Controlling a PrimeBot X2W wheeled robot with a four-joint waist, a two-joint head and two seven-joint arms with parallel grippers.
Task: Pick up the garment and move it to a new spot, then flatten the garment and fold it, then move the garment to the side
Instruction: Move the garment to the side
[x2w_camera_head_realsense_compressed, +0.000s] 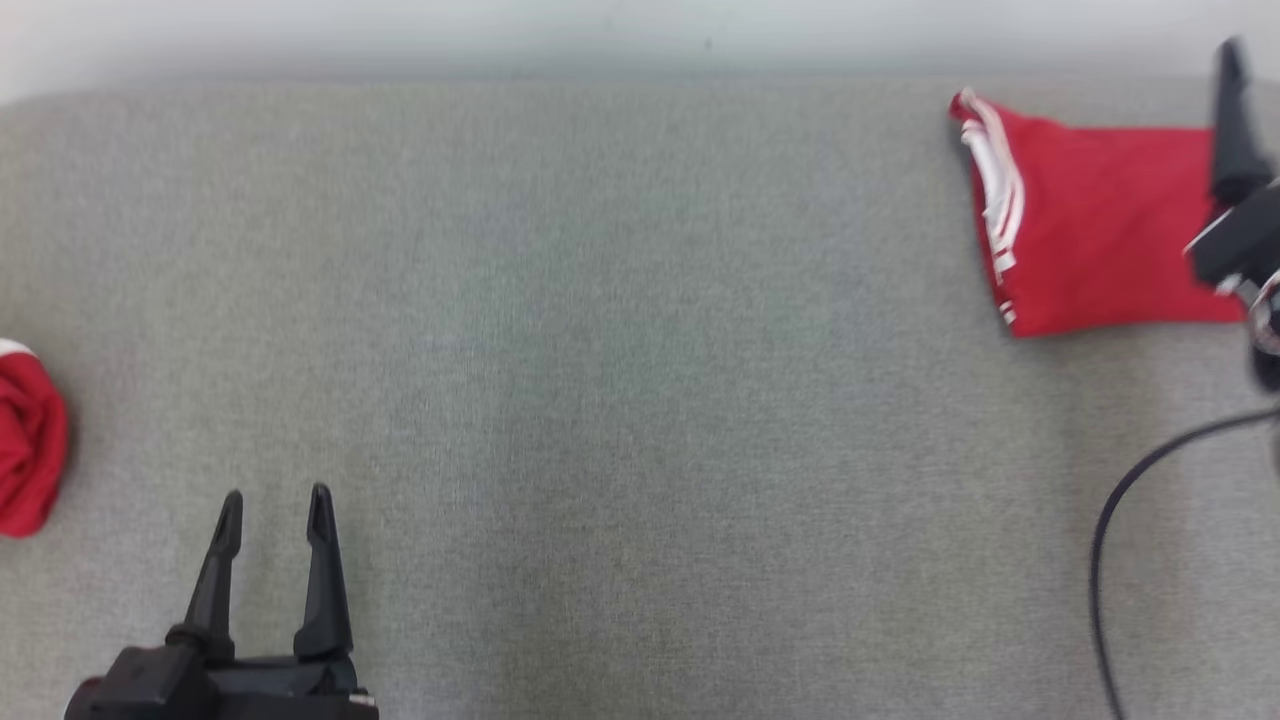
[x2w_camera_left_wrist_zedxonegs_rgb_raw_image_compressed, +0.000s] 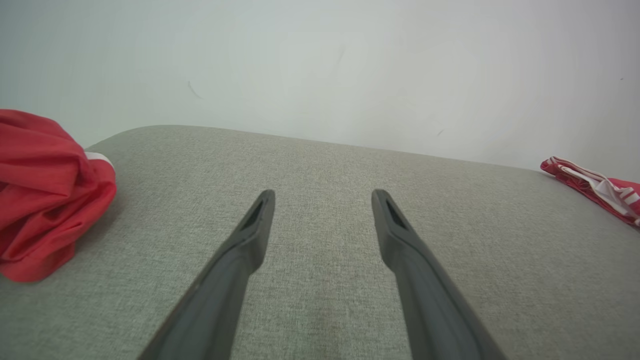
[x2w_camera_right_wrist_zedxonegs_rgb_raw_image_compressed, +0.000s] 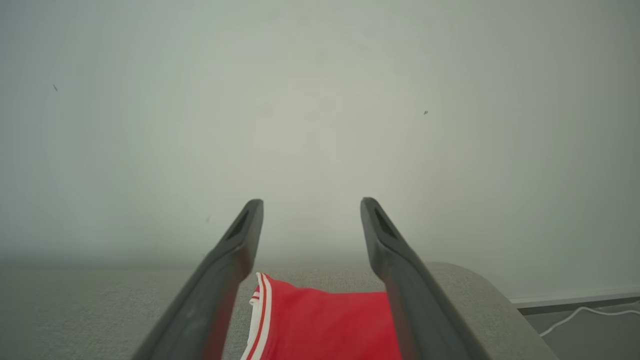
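Fingers (x2w_camera_right_wrist_zedxonegs_rgb_raw_image_compressed: 232, 250) of the right gripper (x2w_camera_right_wrist_zedxonegs_rgb_raw_image_compressed: 311, 207) stood apart and empty, pointing toward 12 o'clock at the wall (x2w_camera_right_wrist_zedxonegs_rgb_raw_image_compressed: 320, 100). By the wrist view they hung well above the folded garment (x2w_camera_head_realsense_compressed: 1100, 230) rather than on it. In the head view that arm reached in from the 3 o'clock edge, over the garment's right end. The left gripper (x2w_camera_head_realsense_compressed: 275, 510) also had its fingers apart and held nothing. It sat low at 7 o'clock, fingers toward 12, over bare desk (x2w_camera_head_realsense_compressed: 640, 400).

The folded garment, red with white stripes along its 9 o'clock side, lay flat on the desk at 2 o'clock, well apart from the middle. A crumpled garment (x2w_camera_head_realsense_compressed: 25, 440), also red, lay at the 9 o'clock edge, near the left gripper. A cable (x2w_camera_head_realsense_compressed: 1110, 540) curved across at 4 o'clock.

The last step, moving the garment aside, looked done, with the cloth set down and let go. The next move would call for the right arm to draw back. If the crumpled piece were next, the left gripper would need to swing toward 9 o'clock and close on a bunch of cloth.
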